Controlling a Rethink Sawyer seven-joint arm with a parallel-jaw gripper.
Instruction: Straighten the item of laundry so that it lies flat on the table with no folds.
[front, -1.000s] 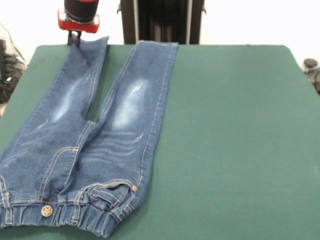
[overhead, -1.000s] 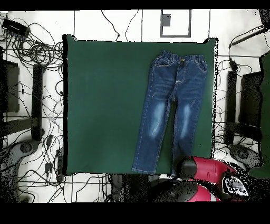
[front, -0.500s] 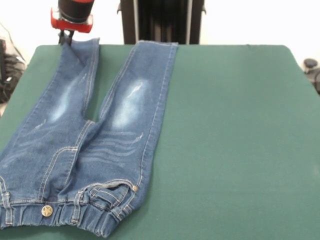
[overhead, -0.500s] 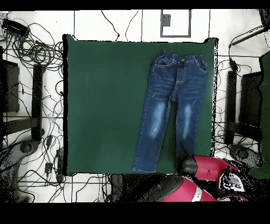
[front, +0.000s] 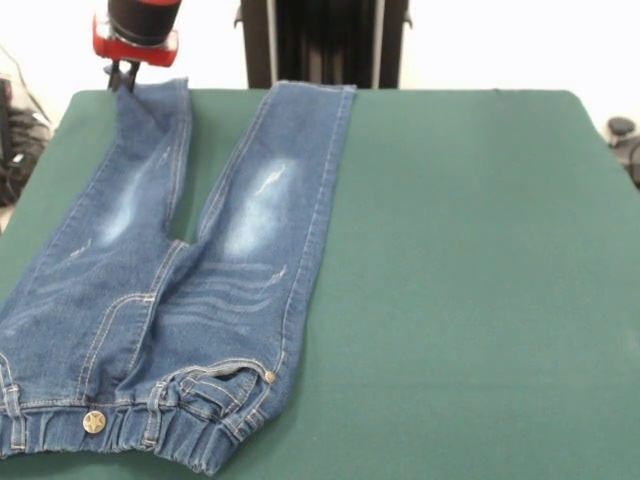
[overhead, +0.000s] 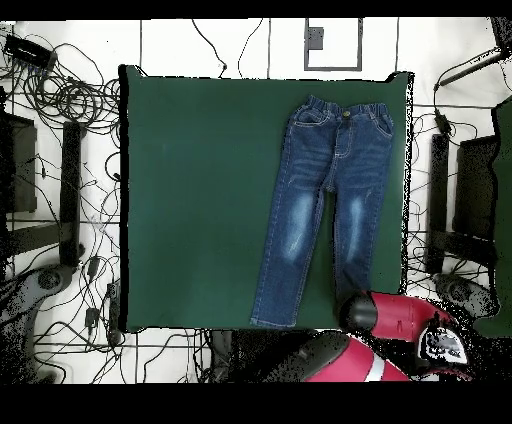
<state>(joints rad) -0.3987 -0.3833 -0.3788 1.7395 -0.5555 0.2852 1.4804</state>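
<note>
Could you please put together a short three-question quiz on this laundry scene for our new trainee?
1. True or false: the jeans lie with their waistband at the table edge farthest from the robot's pedestal.
2. Multiple choice: in the front view, the gripper is at (A) the waistband, (B) the hem of the picture-left leg, (C) the bare green cover right of the jeans.
3. Fill in: the pale faded patches sit on the ___ of both legs.

Key
1. True: the waistband is near the camera and the hems point toward the pedestal.
2. B.
3. Thighs.
</note>
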